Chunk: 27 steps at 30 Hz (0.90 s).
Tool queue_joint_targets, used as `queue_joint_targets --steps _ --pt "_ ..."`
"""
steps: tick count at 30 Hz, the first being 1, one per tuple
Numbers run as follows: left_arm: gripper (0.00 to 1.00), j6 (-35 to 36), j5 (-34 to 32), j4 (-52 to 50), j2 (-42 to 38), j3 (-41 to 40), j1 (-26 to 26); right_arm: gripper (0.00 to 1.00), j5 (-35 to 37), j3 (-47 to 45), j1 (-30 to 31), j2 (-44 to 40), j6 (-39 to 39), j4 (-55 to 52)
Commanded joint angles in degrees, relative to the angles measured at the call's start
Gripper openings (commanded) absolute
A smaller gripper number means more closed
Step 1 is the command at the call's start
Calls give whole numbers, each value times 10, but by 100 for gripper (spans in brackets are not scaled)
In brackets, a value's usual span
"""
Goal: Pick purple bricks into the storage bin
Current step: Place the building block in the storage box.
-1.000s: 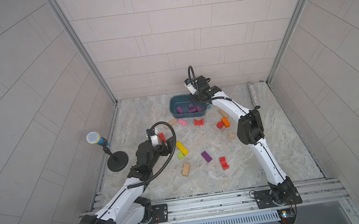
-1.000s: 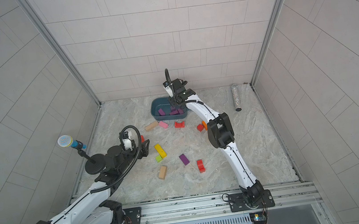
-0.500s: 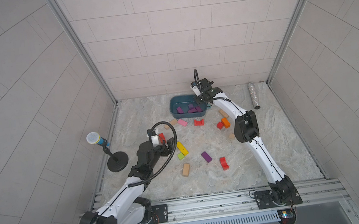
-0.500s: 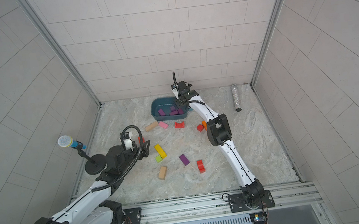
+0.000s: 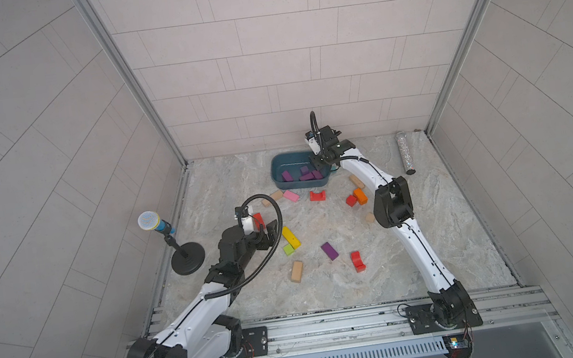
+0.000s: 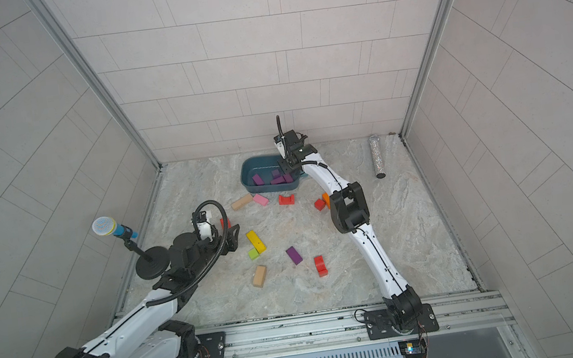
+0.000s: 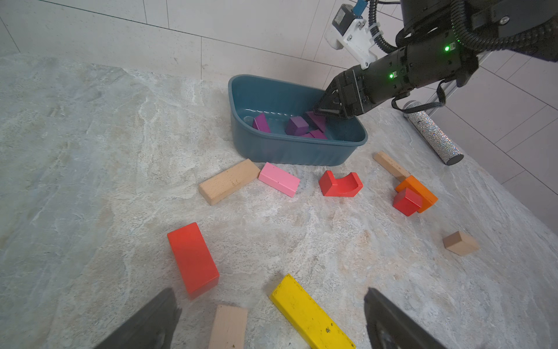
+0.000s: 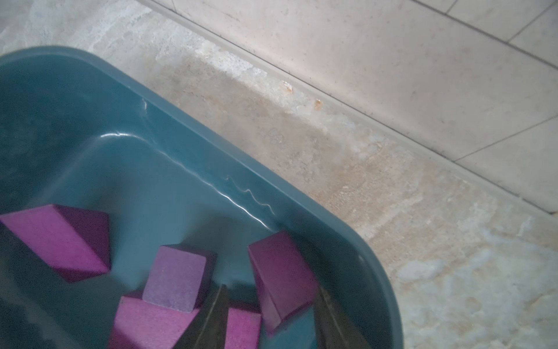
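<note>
Bricks status: four purple bricks [image 7: 297,125] are in the storage bin [image 7: 287,148]. One last purple brick [image 5: 330,250] lies out on the table [image 5: 450,223], between a yellow bar [image 5: 291,237] and a red block [image 5: 357,261].

Right end effector [image 8: 271,287] is down inside the bin at the end nearest its own arm. Its fingers are slightly parted around a wedge-ish brick [image 8: 280,266], with a sliver of gap on one side, so I'd call that one let go.

To do this step well imo: open a touch more, then lift straight up. That way the fingers don't drag the wedge or snag the bin rim just beside them.

Left end effector [image 7: 270,292] is spread wide and empty, just beside the yellow bar.

Room-wise, the back wall is close behind the bin, but the middle of the table around the loose brick looks fairly open.
</note>
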Motion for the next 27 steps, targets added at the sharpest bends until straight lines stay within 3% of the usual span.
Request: queue_joint_targets --steps 1,9,14,17,22,27 --pt "100 7 -1 14 -5 11 3 56 -1 8 2 -10 0 -9" --pt "100 6 -1 11 -11 11 3 61 -7 -4 15 -70 -24 -16" --pt "100 7 -1 8 -19 10 3 63 -25 -69 28 -155 -47 -21" --pt "100 5 1 9 -20 10 3 64 -19 -164 36 -230 -53 1" --pt "100 2 5 14 -17 8 3 65 4 -411 62 -391 -50 122" --pt "100 0 8 18 -13 8 3 65 4 -565 89 -505 -43 150"
